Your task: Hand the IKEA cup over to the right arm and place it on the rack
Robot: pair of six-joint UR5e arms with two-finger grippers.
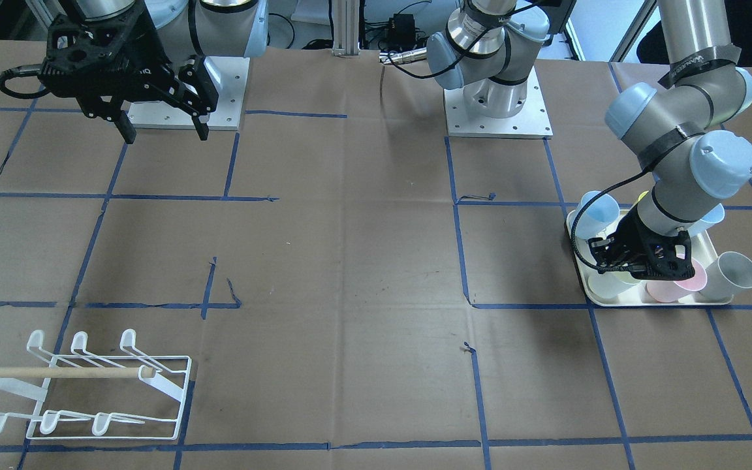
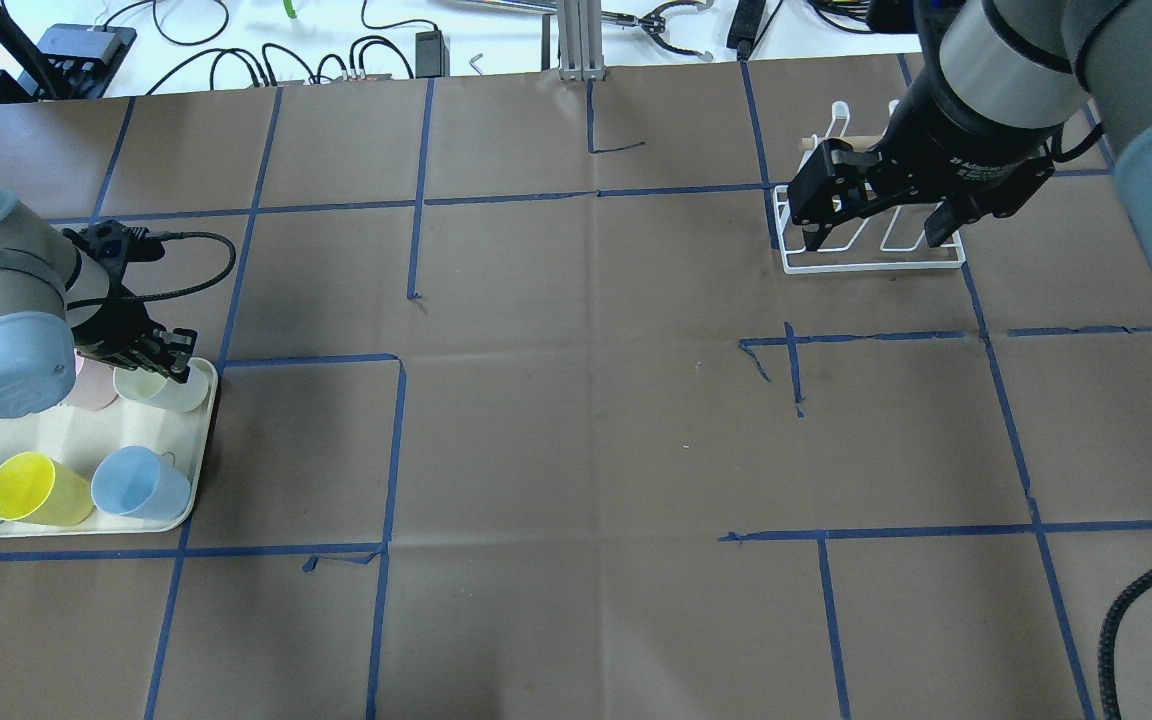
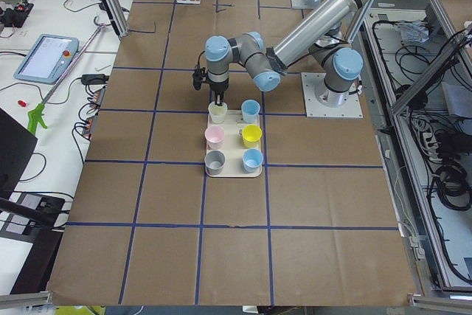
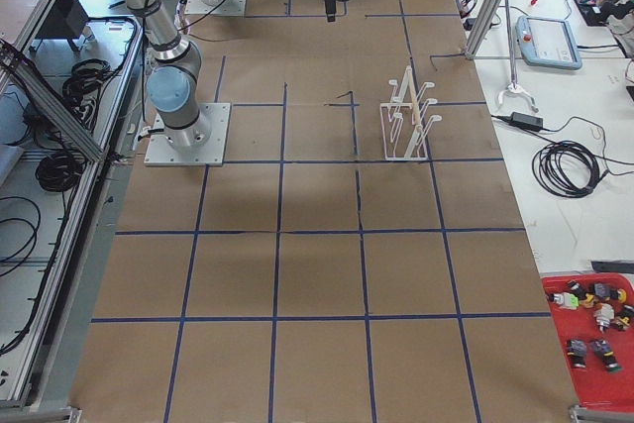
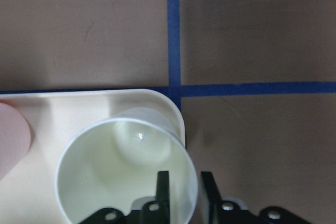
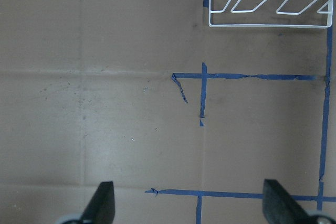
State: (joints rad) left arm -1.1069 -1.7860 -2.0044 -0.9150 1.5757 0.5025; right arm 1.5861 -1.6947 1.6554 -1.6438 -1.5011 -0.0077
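Brown-papered table [image 2: 576,400]: rim of pale-green cup [image 5: 126,166] is being straddled by left gripper [image 5: 185,174], gap narrow, clamping cannot be told; right gripper [image 2: 876,238] is being held wide open, empty.

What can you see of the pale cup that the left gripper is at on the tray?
The pale cup is a plain, glossy, greenish-white tumbler that looks like plastic. It is empty and stands upright, mouth up, in a rounded corner of the cream tray, with a pink cup beside it. The left gripper reaches down over it, and its fingers straddle the cup's wall, one inside the rim and one outside. I cannot tell whether they are pressing on it.
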